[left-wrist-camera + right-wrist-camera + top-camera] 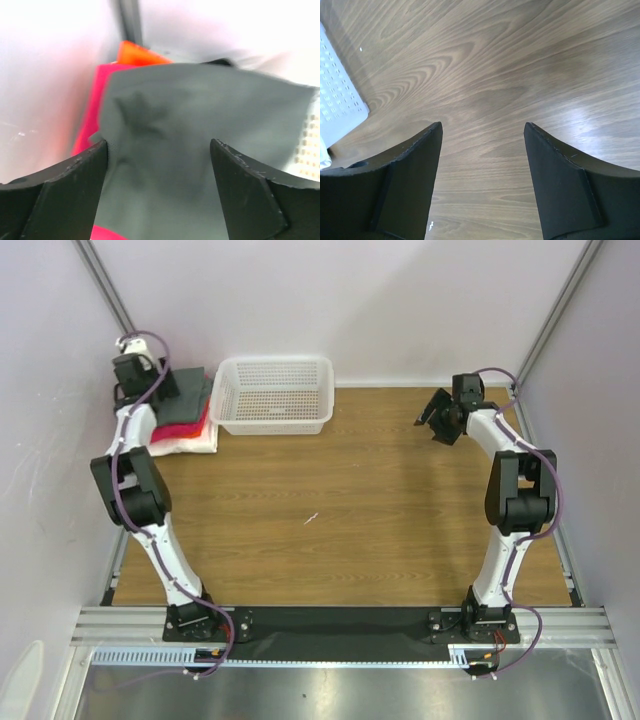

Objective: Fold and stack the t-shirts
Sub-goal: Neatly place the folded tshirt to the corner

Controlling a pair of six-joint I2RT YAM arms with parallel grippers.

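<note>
1. the t-shirts are sitting in one pile at the far left corner of the table [350, 510], just beside the white mesh basket [270, 424]; the dark grey t-shirt [200, 100] is lying on top, the magenta-pink shirt [95, 100] is showing under it, and the white shirt [195, 443] is poking out at the near edge; the orange shirt [137, 52] is peeking out at the far side in the left wrist view.
2. the left gripper [159, 146] is hanging right over the pile; its jaws are standing wide apart, with the grey cloth lying rumpled between them and not pinched.
3. the right gripper [482, 126] is hovering over bare wood at the far right, well apart from the pile; its jaws are gaping and carrying nothing.
4. the task is looking close to done; no cloth is showing inside the basket, and no loose shirt is lying on the wood.
5. what is probably remaining is tidying; the grey top layer is looking creased; how neatly the lower shirts are folded, i cannot tell.
</note>
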